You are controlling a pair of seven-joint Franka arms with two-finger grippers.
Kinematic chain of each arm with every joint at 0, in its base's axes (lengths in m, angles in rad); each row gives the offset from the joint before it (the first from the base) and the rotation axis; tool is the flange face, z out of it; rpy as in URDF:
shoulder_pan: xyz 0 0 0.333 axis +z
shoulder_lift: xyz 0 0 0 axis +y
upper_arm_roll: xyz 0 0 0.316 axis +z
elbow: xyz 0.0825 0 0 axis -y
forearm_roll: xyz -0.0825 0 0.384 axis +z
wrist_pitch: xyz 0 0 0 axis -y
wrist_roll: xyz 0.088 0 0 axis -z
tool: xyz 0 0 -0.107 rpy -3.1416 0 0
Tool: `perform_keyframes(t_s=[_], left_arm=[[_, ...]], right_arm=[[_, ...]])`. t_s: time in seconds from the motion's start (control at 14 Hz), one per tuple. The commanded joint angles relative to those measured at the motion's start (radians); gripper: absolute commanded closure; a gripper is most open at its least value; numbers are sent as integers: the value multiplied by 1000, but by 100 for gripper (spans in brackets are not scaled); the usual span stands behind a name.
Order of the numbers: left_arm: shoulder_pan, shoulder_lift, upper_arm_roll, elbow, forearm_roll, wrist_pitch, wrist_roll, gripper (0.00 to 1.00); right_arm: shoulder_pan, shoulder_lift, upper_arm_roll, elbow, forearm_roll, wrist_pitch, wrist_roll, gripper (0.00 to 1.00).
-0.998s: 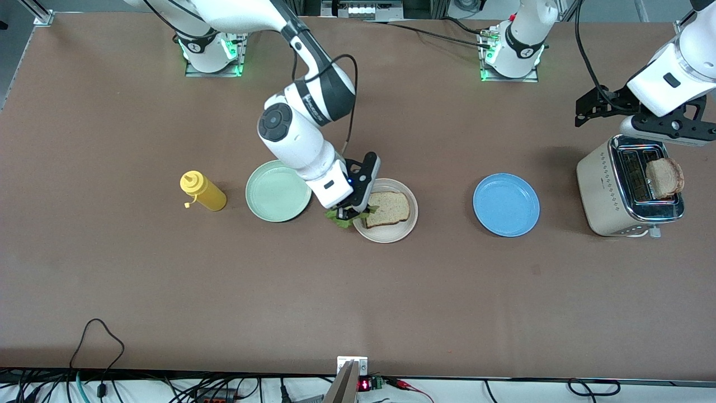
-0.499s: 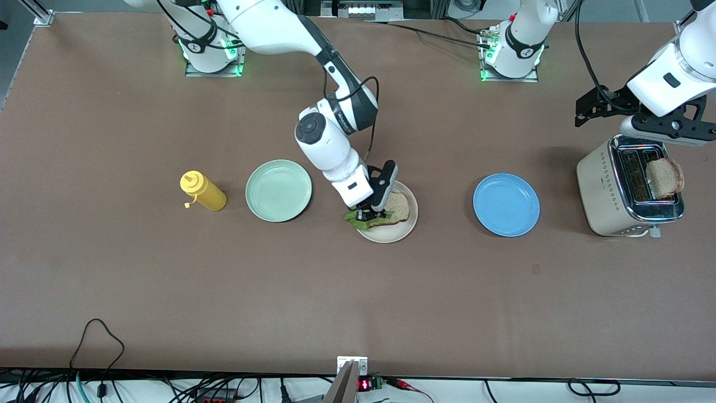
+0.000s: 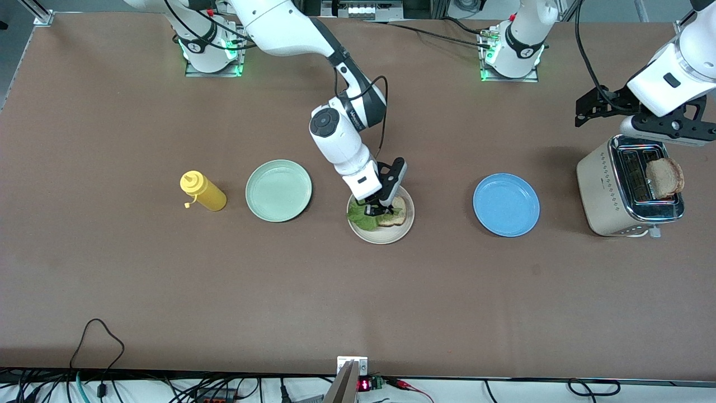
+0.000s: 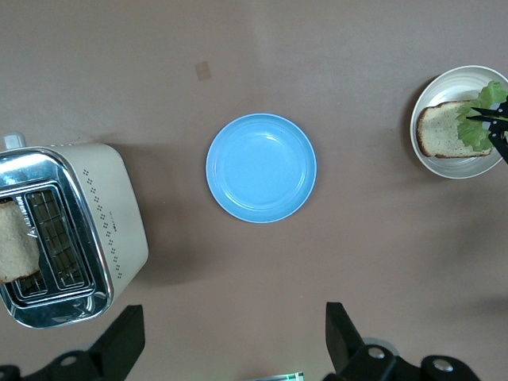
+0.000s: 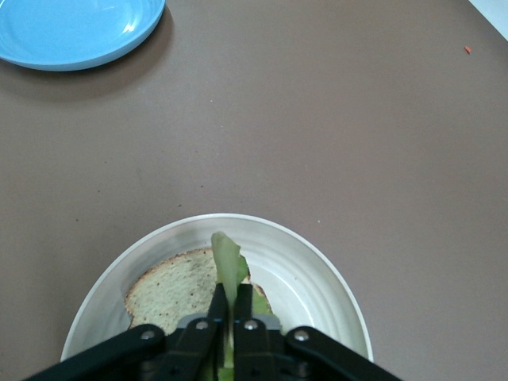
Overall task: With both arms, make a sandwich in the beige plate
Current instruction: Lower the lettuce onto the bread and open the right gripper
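The beige plate (image 3: 386,237) holds one bread slice (image 3: 396,218). My right gripper (image 3: 380,209) is low over that slice, shut on a ruffled green lettuce leaf (image 3: 359,216) that drapes across the bread and plate. In the right wrist view its fingers (image 5: 221,303) pinch the lettuce leaf (image 5: 226,260) above the bread (image 5: 168,294) and plate (image 5: 317,262). A second bread slice (image 3: 664,177) stands in the toaster (image 3: 607,190). My left gripper (image 3: 665,127) waits above the toaster, open and holding nothing (image 4: 234,341).
A blue plate (image 3: 506,204) lies between the beige plate and the toaster. A mint green plate (image 3: 278,190) and a yellow squeeze bottle (image 3: 202,191) sit toward the right arm's end. Cables run along the table edge nearest the front camera.
My right gripper has carried the lettuce from the beige plate's rim beside the green plate to over the bread. The left arm has not moved.
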Motion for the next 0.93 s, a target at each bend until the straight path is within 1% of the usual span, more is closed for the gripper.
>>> perform_keyframes(t_s=[0.0,0.21,0.29,0.36,0.5,0.64,0.71,0.86], left_arm=[[4,17,-2,35,-9,-23,-9,0],[2,17,-2,35,-9,-23,-9,0],[2,17,-2,35,-9,-23,-9,0],[2,17,-2,35,-9,-23,-8,0],[4,17,-2,35,-9,-23,-9,0],[4,17,-2,35,-9,-23,-11,0],[5,22,0,35,-9,-23,-11,0],[8,33,11,35,-10,-22,-15,0]], right_arm=[[9,4,-15,25,19,8,48,0],[-2,0,-18,87,19,-18,64,0],[-5,-9,-24,91,22,-32,64,0],[-17,-29,-28,93,31,-75,65,0],[-46,-74,-36,95,48,-208,119,0],[-54,-152,-67,95,43,-329,269,0],[-52,-186,-100,95,38,-425,362,0],[-43,-216,-175,116,35,-587,500,0]])
